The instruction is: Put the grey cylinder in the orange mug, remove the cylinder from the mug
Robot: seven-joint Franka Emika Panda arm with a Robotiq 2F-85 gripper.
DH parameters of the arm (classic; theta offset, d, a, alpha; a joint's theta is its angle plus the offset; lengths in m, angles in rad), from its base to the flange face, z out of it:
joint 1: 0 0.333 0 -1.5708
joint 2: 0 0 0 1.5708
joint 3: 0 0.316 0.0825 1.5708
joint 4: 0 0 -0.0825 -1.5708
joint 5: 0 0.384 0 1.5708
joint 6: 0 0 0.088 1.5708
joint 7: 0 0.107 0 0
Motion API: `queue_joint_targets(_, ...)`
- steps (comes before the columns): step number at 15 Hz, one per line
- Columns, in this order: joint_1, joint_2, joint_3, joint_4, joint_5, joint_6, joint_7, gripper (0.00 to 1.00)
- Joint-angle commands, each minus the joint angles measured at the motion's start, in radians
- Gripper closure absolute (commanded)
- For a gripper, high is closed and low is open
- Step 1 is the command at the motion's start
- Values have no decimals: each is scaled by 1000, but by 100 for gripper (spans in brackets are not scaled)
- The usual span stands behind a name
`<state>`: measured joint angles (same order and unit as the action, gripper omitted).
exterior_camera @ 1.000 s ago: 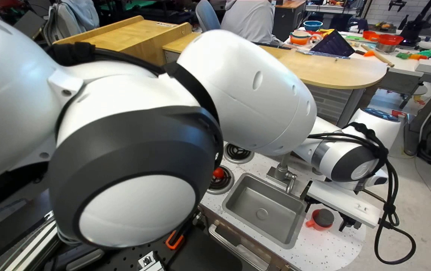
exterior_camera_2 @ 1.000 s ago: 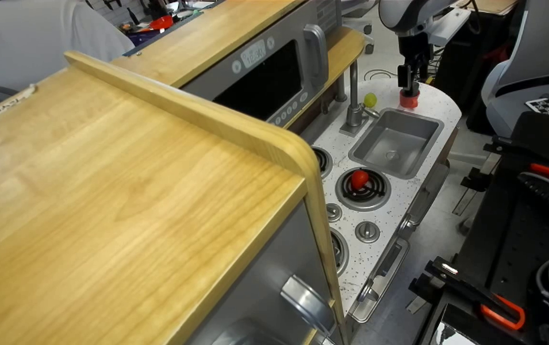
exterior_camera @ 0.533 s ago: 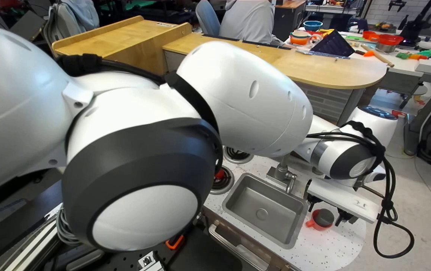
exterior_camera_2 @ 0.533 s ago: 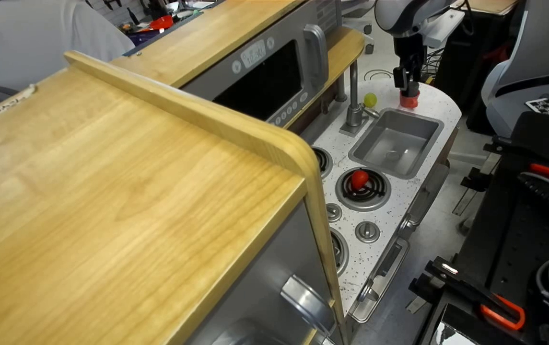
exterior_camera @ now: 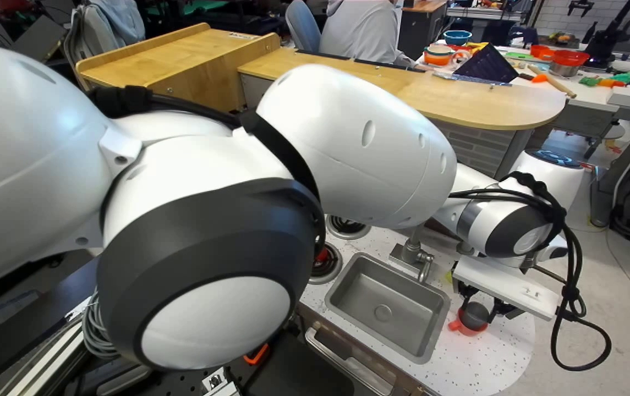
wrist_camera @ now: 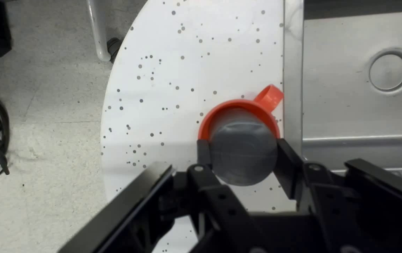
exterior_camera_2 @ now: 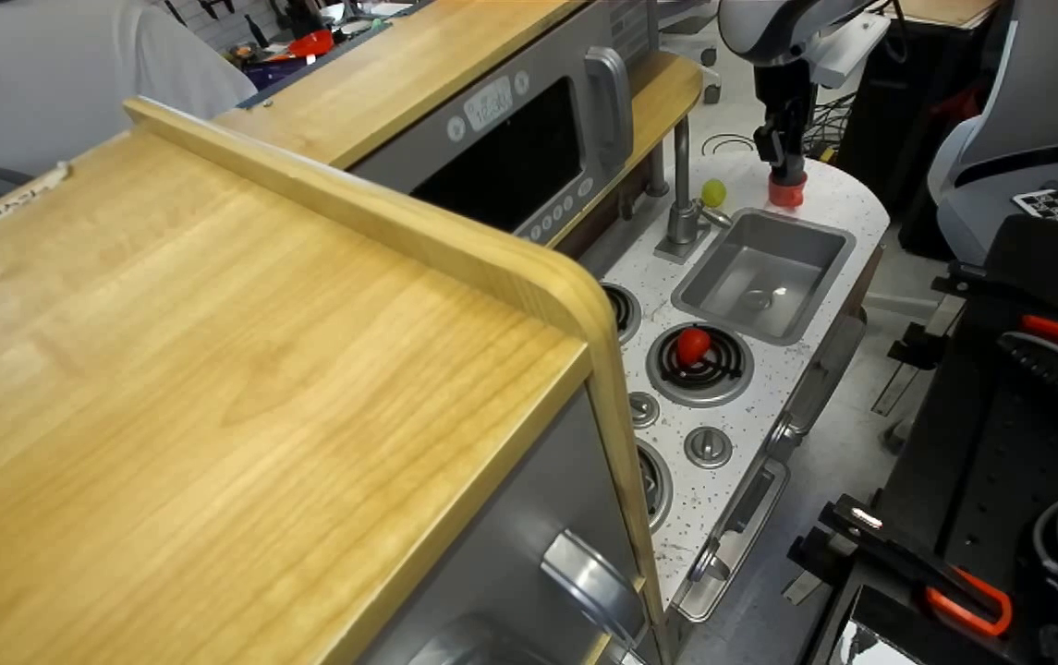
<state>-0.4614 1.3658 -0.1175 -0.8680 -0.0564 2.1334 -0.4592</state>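
The orange mug has its handle just beside the metal sink, with wider room toward the curved edge of the speckled bench. I see the black pincer clamped on the smooth grey cylinder, its lower end inside the mug.

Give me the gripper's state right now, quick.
Gripper: closed on the grey cylinder, one finger against each side, with the cylinder's lower end inside the orange mug.
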Motion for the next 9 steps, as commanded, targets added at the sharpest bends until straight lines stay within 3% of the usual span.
queue_joint_targets(1,-2,-28,15,23,10,-67,-20,78)
queue_joint_targets(7,-1,-157,55,-43,19,-172,-62,78)
queue_joint_targets(9,-7,-185,51,-96,13,-154,-74,78)
